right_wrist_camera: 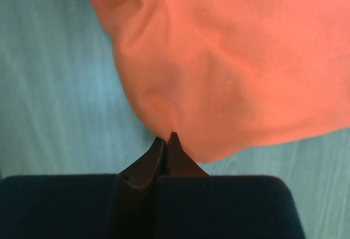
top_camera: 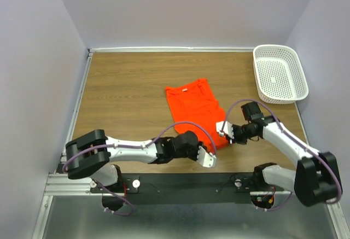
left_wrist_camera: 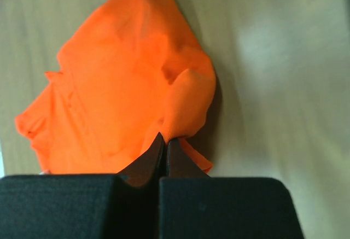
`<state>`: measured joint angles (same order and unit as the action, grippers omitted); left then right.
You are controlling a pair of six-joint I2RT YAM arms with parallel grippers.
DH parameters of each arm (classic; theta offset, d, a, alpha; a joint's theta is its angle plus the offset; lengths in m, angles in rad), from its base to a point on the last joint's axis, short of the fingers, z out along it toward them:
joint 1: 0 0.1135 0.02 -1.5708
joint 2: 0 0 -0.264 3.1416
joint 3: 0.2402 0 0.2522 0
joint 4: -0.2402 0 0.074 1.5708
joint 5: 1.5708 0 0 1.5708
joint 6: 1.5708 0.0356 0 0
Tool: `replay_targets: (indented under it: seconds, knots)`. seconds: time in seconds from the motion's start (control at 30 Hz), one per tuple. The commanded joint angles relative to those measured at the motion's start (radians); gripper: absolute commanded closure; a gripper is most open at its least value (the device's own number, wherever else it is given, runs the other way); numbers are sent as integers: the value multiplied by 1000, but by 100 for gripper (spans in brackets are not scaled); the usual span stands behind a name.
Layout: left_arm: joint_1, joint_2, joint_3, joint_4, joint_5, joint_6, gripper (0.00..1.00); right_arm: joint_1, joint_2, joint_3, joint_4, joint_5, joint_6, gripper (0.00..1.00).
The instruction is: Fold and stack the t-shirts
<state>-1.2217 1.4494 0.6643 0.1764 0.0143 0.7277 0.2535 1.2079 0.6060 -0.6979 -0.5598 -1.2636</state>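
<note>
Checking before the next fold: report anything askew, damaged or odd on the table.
Nothing damaged or spilled. The t-shirt lies at a slant on the table, its near edge bunched where the left fingers and right fingers pinch it. The basket sits upright at the far right corner.

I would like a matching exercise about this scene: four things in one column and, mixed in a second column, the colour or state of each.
Things:
1. t-shirt
2. basket
3. left gripper
4. table

Colours or states:
A. white, perforated
B. shut, pinching the fabric
C. wood-brown
D. orange-red

Pairs: 1-D, 2-A, 3-B, 4-C
</note>
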Motion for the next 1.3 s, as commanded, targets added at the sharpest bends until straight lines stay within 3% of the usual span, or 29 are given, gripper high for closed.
replay_targets:
  seconds: [0.0, 0.17, 0.57, 0.7, 0.77, 0.97, 1.1, 1.27]
  knots:
    - [-120, 101, 67, -64, -73, -196, 100, -3, -131, -75, -130, 93, -131, 99]
    - [-263, 184, 112, -124, -144, -231, 100, -3, -240, -59, -158, 118, -106, 99]
    - [-254, 3, -6, -38, -188, -238, 100, -3, -167, 43, -244, 37, -146, 100]
    - [-187, -62, -41, 6, -198, -212, 100, -3, -12, 165, -186, -14, -93, 100]
    - [-130, -95, -51, 34, -197, -189, 100, -5, 72, 237, -111, -29, -42, 99]
    - [221, -136, -43, 190, -136, -33, 100, -5, 453, 702, 44, -140, 133, 100]
    - [497, -5, 73, 274, -76, 6, 100, 0, 788, 1102, 155, -179, 358, 100]
    - [628, 147, 176, 325, -82, 9, 100, 18, 1099, 1457, 210, -180, 529, 99]
